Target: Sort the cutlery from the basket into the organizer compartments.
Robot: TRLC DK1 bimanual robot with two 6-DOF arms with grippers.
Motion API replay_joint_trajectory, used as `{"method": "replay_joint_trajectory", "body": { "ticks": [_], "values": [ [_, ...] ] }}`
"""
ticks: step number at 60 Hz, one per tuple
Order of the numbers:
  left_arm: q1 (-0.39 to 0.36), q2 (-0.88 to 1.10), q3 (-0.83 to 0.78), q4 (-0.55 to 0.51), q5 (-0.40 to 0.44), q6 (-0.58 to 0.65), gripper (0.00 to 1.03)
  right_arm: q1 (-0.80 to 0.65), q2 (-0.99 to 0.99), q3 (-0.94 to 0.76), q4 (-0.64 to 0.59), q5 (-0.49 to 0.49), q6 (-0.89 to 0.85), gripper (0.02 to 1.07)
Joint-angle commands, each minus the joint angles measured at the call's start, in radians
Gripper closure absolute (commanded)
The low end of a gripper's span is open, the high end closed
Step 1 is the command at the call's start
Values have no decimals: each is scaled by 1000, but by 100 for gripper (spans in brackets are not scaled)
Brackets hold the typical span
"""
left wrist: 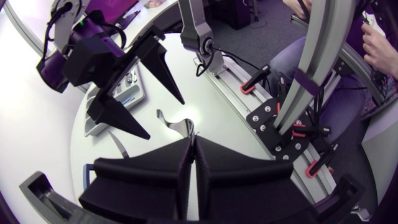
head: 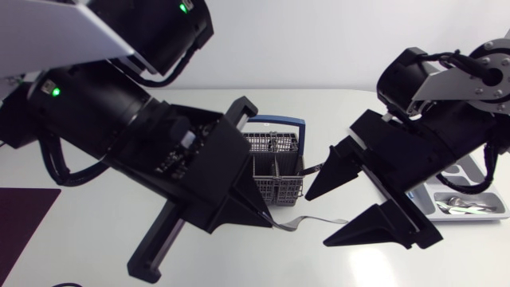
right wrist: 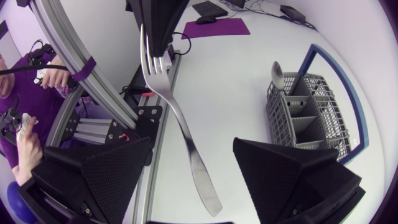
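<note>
Silver fork (right wrist: 180, 124) aloft near grey mesh basket (head: 279, 190) — white organizer (head: 470, 217) part-filled.

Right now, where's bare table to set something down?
Free: the table beyond the basket toward the far edge, and the near strip between the purple mat and the right gripper. Crowded: the gap between basket and organizer, where the left gripper holds the fork between the right gripper's open fingers.

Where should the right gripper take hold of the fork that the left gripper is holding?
Grip the free handle end, coming from the side away from the left gripper. That gripper is shut on the fork near its tines, and the handle lies between the open right gripper's fingers.
</note>
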Motion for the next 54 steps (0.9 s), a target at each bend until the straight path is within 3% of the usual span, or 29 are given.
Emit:
{"method": "replay_joint_trajectory", "body": {
  "ticks": [1,16,24,35,42,45,54],
  "values": [
    [-9,-9,-30,19,12,49,100,27,42,51,-40,-24,-45,12],
    [-12,-10,-59,62,13,83,100,56,165,120,-209,-67,-186,33],
    [-14,-12,-68,81,16,95,100,61,209,134,-251,-85,-210,58],
    [-28,-19,-73,96,18,99,100,61,240,155,-335,-102,-279,63],
    [-32,-25,-73,96,19,97,100,62,243,160,-370,-104,-308,72],
    [-34,-25,-73,101,19,95,100,66,249,163,-399,-107,-336,83],
    [-37,-29,-76,102,19,97,100,72,254,164,-407,-110,-341,97]
  ]
}}
